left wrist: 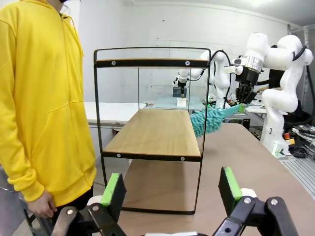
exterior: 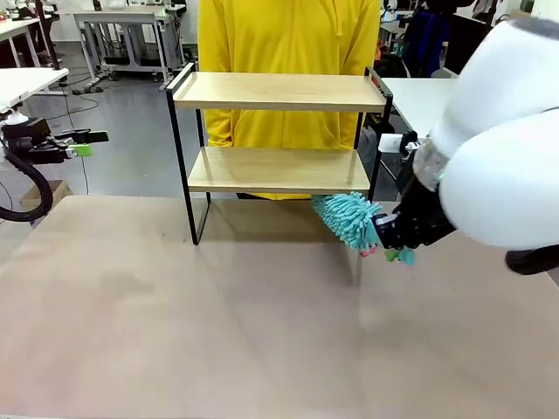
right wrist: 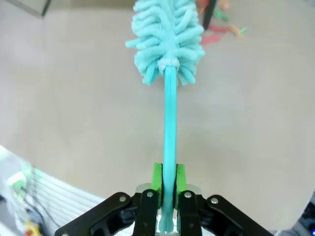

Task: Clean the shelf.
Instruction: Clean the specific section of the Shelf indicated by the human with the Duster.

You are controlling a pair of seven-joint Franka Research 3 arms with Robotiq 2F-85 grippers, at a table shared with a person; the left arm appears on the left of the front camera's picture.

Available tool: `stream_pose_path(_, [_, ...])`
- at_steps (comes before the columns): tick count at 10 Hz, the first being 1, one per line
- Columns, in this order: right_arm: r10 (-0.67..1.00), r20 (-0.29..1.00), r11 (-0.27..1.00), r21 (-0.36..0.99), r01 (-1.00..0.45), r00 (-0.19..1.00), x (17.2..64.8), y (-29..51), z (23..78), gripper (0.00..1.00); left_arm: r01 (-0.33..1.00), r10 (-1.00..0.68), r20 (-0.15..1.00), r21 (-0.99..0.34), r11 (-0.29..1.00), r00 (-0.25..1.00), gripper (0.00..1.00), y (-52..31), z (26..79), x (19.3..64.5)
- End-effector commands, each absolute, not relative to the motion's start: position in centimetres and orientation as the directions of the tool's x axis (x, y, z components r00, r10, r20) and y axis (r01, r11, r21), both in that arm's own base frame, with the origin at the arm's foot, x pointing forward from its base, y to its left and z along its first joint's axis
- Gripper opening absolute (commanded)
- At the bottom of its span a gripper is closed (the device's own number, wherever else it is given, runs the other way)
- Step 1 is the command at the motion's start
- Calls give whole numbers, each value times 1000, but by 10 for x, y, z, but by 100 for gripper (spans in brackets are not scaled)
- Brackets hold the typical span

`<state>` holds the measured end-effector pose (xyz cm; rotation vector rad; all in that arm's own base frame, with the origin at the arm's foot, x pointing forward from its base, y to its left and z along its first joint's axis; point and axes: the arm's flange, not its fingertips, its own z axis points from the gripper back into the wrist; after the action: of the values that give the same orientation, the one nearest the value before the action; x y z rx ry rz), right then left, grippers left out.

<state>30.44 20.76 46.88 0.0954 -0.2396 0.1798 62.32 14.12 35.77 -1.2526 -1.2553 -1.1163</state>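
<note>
The shelf (exterior: 279, 92) stands at the far middle of the table, two light wooden boards in a black frame; the left wrist view shows it end-on (left wrist: 152, 132). My right gripper (exterior: 393, 237) is shut on the thin handle of a fluffy teal duster (exterior: 351, 218), whose head sits at the right end of the lower board, by the frame post. In the right wrist view the green pads (right wrist: 156, 178) clamp the handle and the duster head (right wrist: 167, 39) points away. My left gripper (exterior: 86, 143) hangs open off the table's left side, its pads (left wrist: 114, 189) wide apart and holding nothing.
A person in a yellow hoodie (exterior: 288, 35) stands right behind the shelf, one hand (left wrist: 42, 205) hanging low. Small coloured scraps (right wrist: 216, 33) lie on the table by a black shelf leg (right wrist: 209, 12). The beige tabletop (exterior: 218, 314) in front is bare.
</note>
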Motion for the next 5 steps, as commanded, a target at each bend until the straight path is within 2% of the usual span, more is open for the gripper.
stream_pose_path(1, [383, 158, 910, 102, -401, 910, 288, 189, 477, 14, 999, 78, 996, -36, 35, 33, 100, 141, 360, 621])
stream_pose_path(2, [505, 163, 846, 104, -523, 848, 280, 181, 483, 14, 999, 78, 996, -36, 35, 33, 100, 141, 360, 621])
stream_pose_path(3, [653, 194, 730, 95, -676, 732, 269, 167, 491, 14, 999, 78, 996, -36, 35, 33, 100, 141, 360, 621])
stream_pose_path(5, [785, 195, 558, 189, -808, 588, 254, 135, 517, 14, 999, 78, 996, -36, 35, 33, 100, 141, 360, 621])
